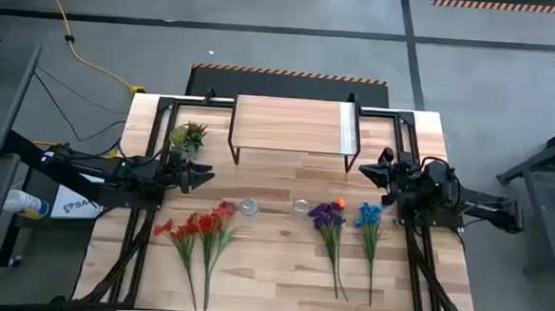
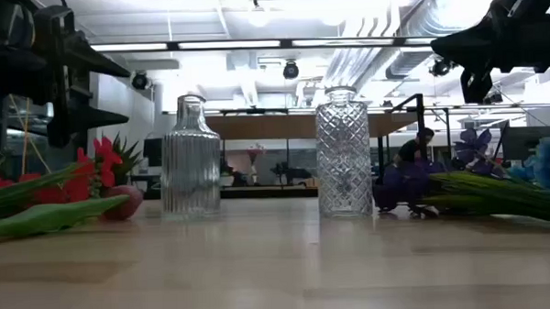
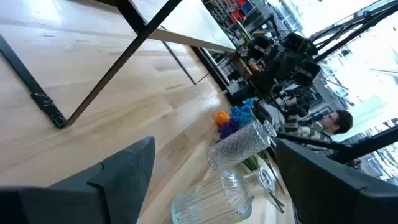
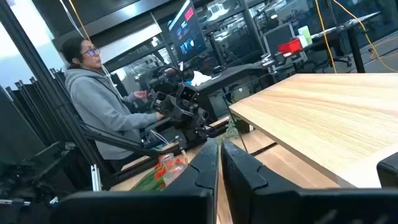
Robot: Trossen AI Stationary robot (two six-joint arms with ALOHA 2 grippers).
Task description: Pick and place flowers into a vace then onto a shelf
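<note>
We see the left gripper (image 1: pixel 205 176) hovering above the table (image 1: pixel 271 269) at its left side, jaws spread wide, nothing between them. It sits just beside the small potted plant (image 1: pixel 189 137), in front of the shelf's left end. The right gripper (image 1: pixel 368 168) hovers at the right, near the shelf's right leg, fingers (image 4: pixel 208 168) clenched together on nothing.

The shelf (image 1: pixel 289 126) stands at the table's far middle, nothing on its board.

We count two glass vases upright near the table's centre, both without flowers: a ribbed vase (image 2: pixel 191 159) toward the left and a diamond-cut vase (image 2: pixel 343 155) toward the right, set apart from each other.

The flowers lie flat on the table in three bunches, stems pointing to the near edge. The red flowers (image 1: pixel 198 226) lie left of the ribbed vase. The purple flowers (image 1: pixel 327 215), with one orange bloom (image 1: pixel 340 204) at their top, lie right of the diamond-cut vase. The blue flowers (image 1: pixel 369 216) lie just beside the purple ones, further right, below the right gripper.

A person (image 4: pixel 99 106) in a grey hoodie sits beyond the table's left side.
</note>
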